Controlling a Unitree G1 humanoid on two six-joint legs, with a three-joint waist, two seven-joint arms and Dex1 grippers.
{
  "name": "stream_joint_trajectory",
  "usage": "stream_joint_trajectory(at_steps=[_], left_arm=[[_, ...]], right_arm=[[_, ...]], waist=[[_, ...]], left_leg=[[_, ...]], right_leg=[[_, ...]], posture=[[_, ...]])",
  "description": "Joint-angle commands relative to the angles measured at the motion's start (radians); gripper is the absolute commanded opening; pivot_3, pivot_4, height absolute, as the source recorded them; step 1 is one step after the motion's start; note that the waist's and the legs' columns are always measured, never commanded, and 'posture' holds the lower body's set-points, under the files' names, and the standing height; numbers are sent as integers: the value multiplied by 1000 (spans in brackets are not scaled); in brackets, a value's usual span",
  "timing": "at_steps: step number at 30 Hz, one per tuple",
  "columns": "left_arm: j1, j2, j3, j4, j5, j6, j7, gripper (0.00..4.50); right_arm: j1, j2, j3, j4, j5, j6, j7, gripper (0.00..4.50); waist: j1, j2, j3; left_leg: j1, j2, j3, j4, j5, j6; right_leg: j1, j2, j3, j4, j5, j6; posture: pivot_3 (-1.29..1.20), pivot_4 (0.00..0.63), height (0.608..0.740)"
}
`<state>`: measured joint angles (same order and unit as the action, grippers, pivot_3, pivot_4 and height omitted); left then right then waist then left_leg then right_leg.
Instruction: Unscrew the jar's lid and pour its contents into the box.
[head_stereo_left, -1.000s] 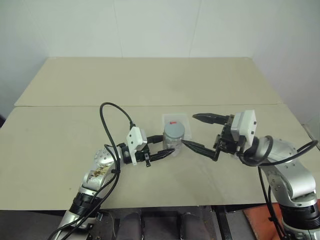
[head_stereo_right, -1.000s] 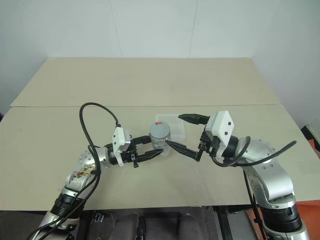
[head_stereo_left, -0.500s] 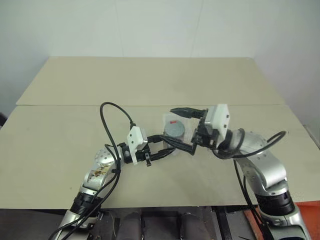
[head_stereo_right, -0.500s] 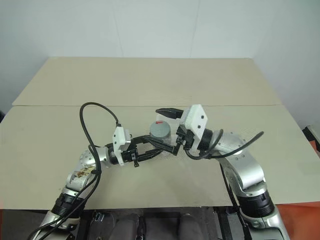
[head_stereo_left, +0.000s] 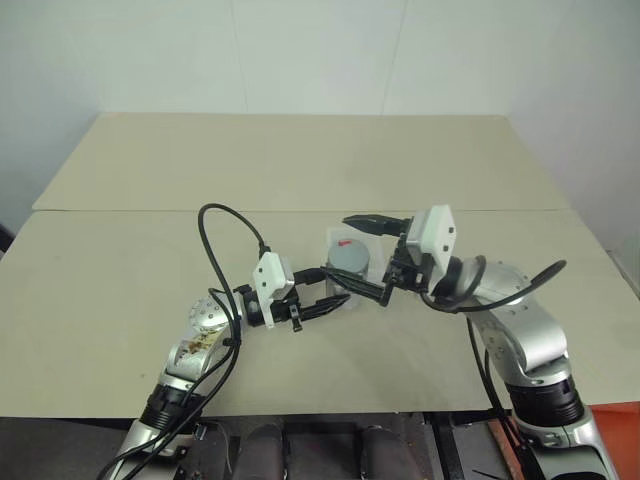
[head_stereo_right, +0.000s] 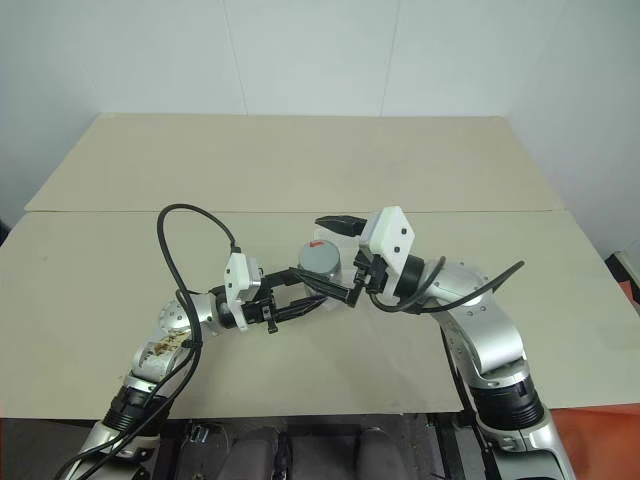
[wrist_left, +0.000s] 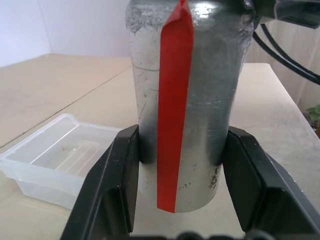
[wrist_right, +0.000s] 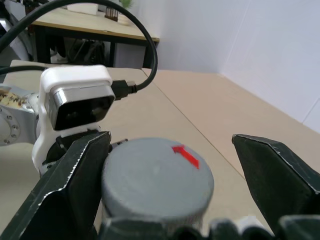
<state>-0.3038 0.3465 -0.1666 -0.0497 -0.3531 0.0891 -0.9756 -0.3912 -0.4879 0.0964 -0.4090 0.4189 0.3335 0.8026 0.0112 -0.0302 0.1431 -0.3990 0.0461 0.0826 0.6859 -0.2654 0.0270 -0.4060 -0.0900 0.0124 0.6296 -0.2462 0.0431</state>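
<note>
Beige table, white wall: jar steadied for uncapping.
Left gripper clamped on jar; right gripper wide around lid, box behind.

Scuffed see-through jar, clear plastic box

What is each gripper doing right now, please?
Left gripper: closed on the jar.
Right gripper: open, its fingers either side of the lid.

Bright, even light; soft faint shadows (wrist views blur up close).
</note>
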Motion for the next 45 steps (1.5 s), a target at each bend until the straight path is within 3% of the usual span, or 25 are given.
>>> stream_joint_trajectory(at_steps=[1, 31, 45], left_arm=[[-10, -4, 4, -12, 0, -28, -4, 2114], [-19, -4, 6, 11, 0, -38, -12, 2114], [-23, -3, 3, 14, 3, -38, -9, 2114]], right_arm=[[13, -14, -47, -53, 29, -14, 0, 4493], [186, -128, -175, -135, 70, -8, 10, 4493], [66, -58, -41, -127, 42, 9, -22, 4493]], waist=[[0, 0, 0], [0, 0, 0], [-2, 0, 0]], left_leg=[[0, 0, 0, 0, 0, 0], [0, 0, 0, 0, 0, 0], [0, 0, 0, 0, 0, 0]], right_leg=[[0, 0, 0, 0, 0, 0], [0, 0, 0, 0, 0, 0], [0, 0, 0, 0, 0, 0]], posture=[[0, 150, 740], [0, 150, 740], [0, 150, 740]])
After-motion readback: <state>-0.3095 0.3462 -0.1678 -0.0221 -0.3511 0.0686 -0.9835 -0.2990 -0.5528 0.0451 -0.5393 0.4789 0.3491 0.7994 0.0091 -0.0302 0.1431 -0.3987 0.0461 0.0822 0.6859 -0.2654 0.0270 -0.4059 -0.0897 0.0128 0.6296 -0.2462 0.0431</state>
